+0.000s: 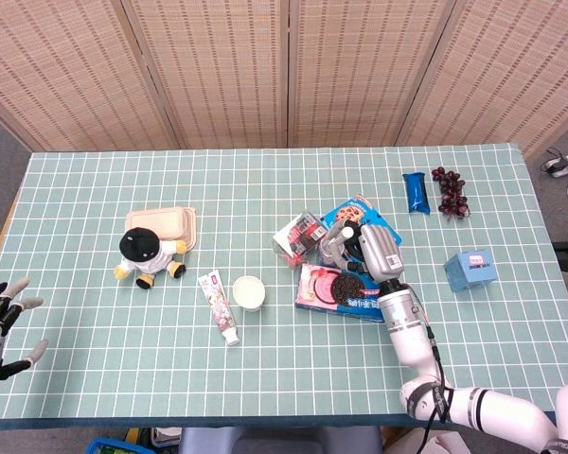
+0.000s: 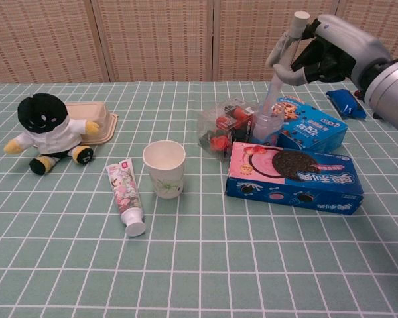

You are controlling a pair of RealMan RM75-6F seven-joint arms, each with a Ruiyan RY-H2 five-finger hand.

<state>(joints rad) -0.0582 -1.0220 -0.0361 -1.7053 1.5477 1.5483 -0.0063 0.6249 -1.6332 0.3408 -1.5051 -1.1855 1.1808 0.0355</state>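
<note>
A clear tube (image 2: 280, 66) is grasped by the right hand (image 2: 325, 56) above what seems a small jar (image 2: 266, 128). The left hand (image 1: 0, 322) is held released, fingers spread.

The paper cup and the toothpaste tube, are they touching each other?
Apart. In the chest view a strip of green tablecloth shows between the paper cup and the toothpaste tube; the head view shows the same gap.

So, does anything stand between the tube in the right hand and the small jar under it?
Nothing visible does. The right hand holds the tube tilted, and in the chest view its lower end meets the mouth of the jar. The clear box and blue cookie box only flank the jar.
</note>
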